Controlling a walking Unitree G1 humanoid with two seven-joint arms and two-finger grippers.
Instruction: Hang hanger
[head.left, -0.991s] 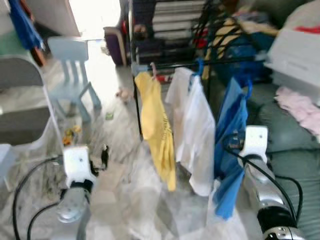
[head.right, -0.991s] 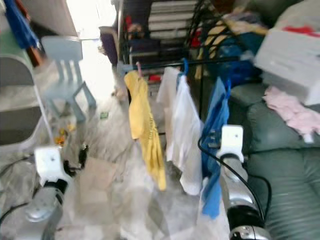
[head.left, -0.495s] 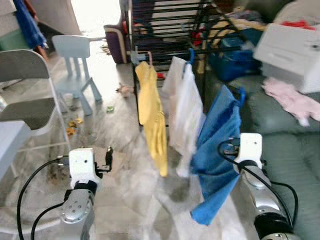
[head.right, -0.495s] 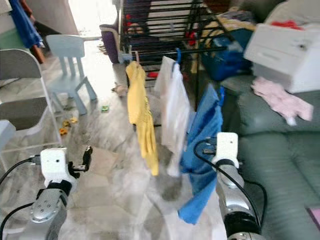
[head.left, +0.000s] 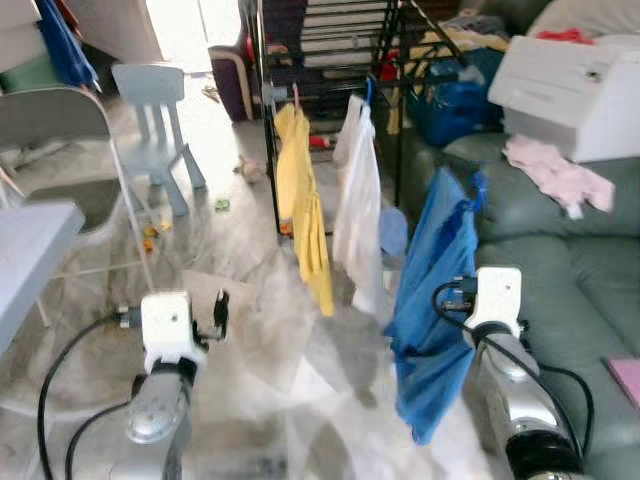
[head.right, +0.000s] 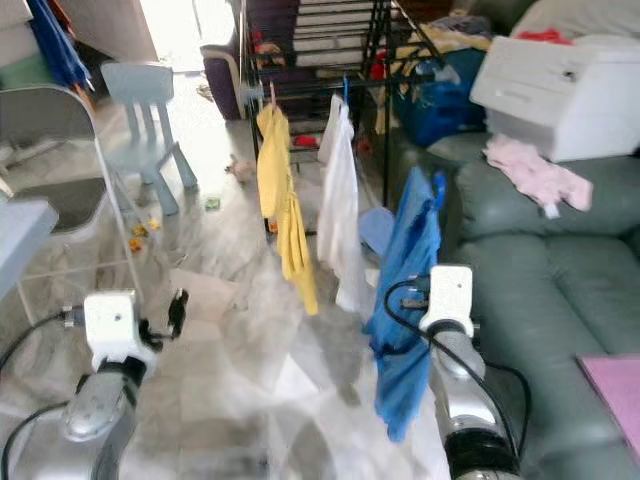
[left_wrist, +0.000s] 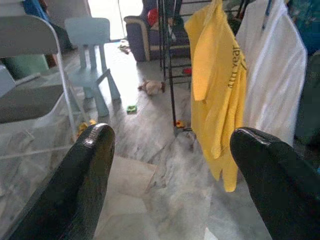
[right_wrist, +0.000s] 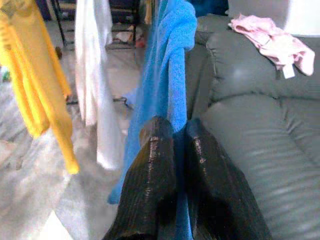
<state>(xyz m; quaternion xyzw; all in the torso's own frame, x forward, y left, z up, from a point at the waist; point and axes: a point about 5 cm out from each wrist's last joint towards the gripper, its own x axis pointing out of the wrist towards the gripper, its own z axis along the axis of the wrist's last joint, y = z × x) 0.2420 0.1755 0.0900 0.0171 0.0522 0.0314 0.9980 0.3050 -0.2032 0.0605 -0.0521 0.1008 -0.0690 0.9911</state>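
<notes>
The right pincer (right_wrist: 172, 145) is clamped on a blue garment (head.left: 432, 290) on its hanger (head.left: 479, 185), held up beside the sofa (head.left: 590, 290). At 11 o'clock, a white shirt (head.left: 358, 215) and yellow shirt (head.left: 300, 210) hang on the rack (head.left: 330, 95). The left pincer (left_wrist: 170, 165) gapes wide, holding nothing.

Ahead of me the black metal drying rack (head.left: 330, 60) carries the yellow shirt (head.left: 300, 200) left of the white shirt (head.left: 360, 210). The grey leather sofa (head.left: 560, 250) lies right, the pale blue child's chair (head.left: 158, 120) far left. My right gripper (right_wrist: 175, 145) holds the blue garment on its blue hanger (head.left: 435, 290) between rack and sofa.
</notes>
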